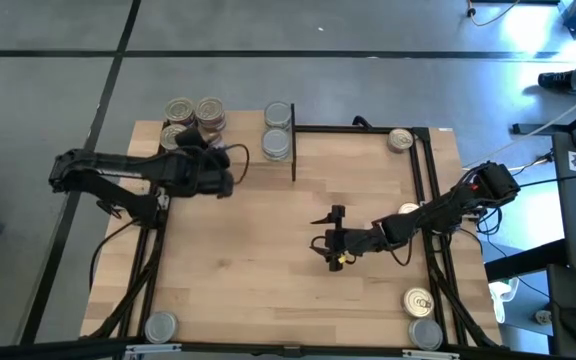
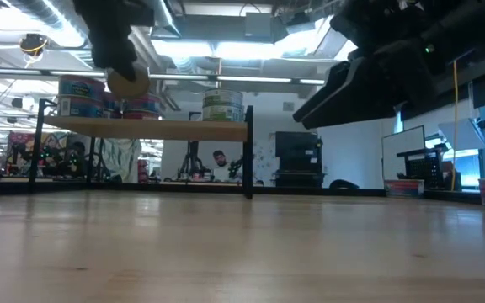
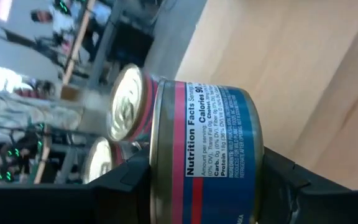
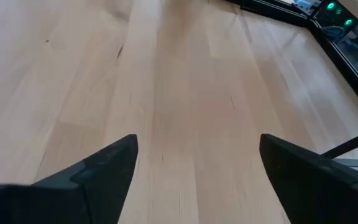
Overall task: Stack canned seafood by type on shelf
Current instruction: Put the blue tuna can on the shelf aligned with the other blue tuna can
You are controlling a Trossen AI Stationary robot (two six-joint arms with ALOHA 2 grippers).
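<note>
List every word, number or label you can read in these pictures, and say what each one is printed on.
"Nutrition Facts" – on the blue-and-red can held in the left claw.
"Calories 90" – same label.
"Carb. 0g" and "Protein" – same label; the remaining fine print is too small to read.
Labels on the cans on the shelf in the low view: too blurred to read.
High and right wrist views: no readable text.

I see my right gripper (image 4: 197, 171) with both dark fingers (image 4: 95, 168) spread wide apart and nothing between them. Below lies bare light-wood tabletop (image 4: 185, 81), and a black frame rail (image 4: 347, 59) crosses one corner.
</note>
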